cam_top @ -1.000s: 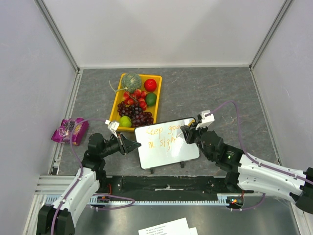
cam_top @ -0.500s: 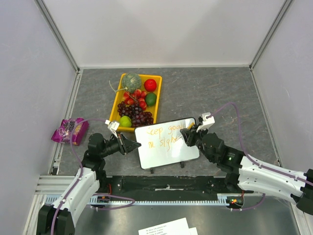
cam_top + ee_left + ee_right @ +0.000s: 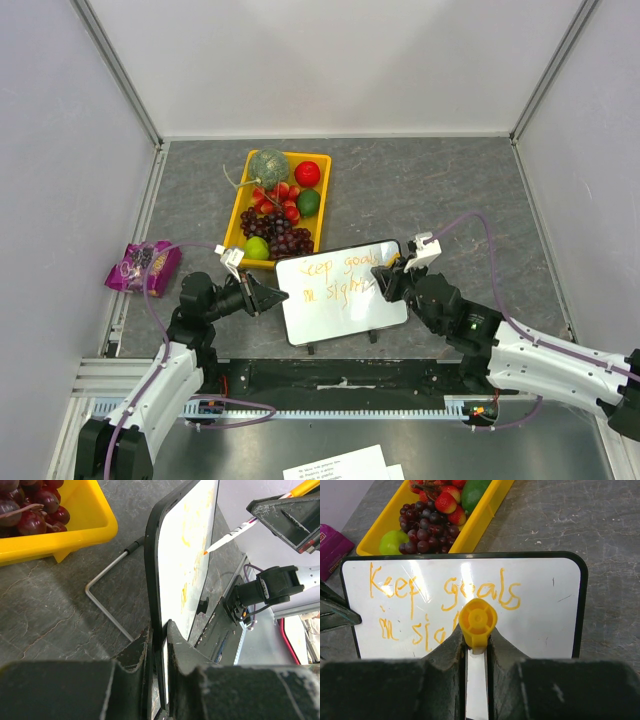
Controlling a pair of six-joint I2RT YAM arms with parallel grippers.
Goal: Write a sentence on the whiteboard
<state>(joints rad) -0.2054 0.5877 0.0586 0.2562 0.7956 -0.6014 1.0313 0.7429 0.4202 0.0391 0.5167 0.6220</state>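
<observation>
Step, I judge: writing second line of sentence [image 3: 395, 587] | my right pincer [image 3: 476, 645] clamped on marker [image 3: 477, 621], frame centre | my left pincer [image 3: 159, 630] pinching whiteboard [image 3: 545, 620] edge | next: light, steady strokes

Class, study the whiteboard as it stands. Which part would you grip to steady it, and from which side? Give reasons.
Grip the whiteboard by its thin dark frame at the left short edge, edge-on from the left, as the left gripper does. It stands tilted on wire feet, its face carries the sentence, and the marker in the right gripper occupies the right side.
</observation>
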